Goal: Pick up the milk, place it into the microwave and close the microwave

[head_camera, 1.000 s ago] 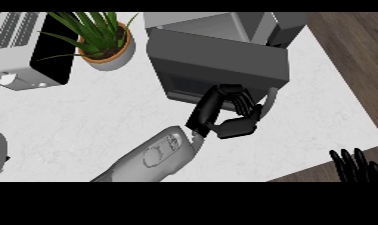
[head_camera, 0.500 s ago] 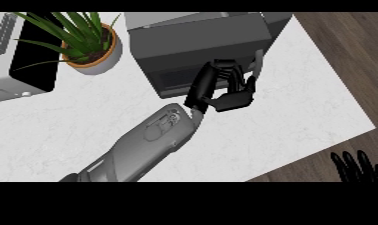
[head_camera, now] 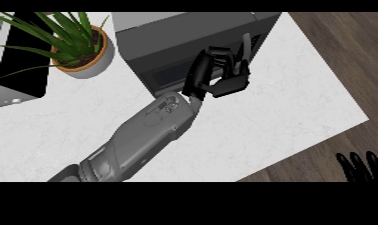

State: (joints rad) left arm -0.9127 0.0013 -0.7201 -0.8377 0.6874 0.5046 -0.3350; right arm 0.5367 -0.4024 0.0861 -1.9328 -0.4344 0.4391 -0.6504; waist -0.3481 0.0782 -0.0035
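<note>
Microwave (head_camera: 184, 34) up top, centre: dark grey box, lighter grey roof, darker window panel across its front face, sitting at the back of the white marbled tabletop (head_camera: 280, 114). Milk: can't make it out anywhere in shot. Left robot hand (head_camera: 221, 71) is right at the microwave's front, toward its right-hand corner, black fingers (head_camera: 238, 64) curled in over the front edge and thumb tucked below. Nothing visible inside that curl, and the fingers look to be touching the front face. The grey forearm runs diagonally away from the microwave's front, down to the lower-left edge of view. A thin pale strip shows on the microwave just above the fingertips; can't tell what it is. Left of the microwave, just beside it: potted plant (head_camera: 81, 51), long green leaves, pale pot w/ orange rim. Further left again, a black-and-white appliance (head_camera: 22, 76), cut off by the edge. Right robot hand (head_camera: 358, 166) is well apart from the microwave, at the lower-right corner over wood floor (head_camera: 339, 34), fingers straight, pointing up, at rest.
</note>
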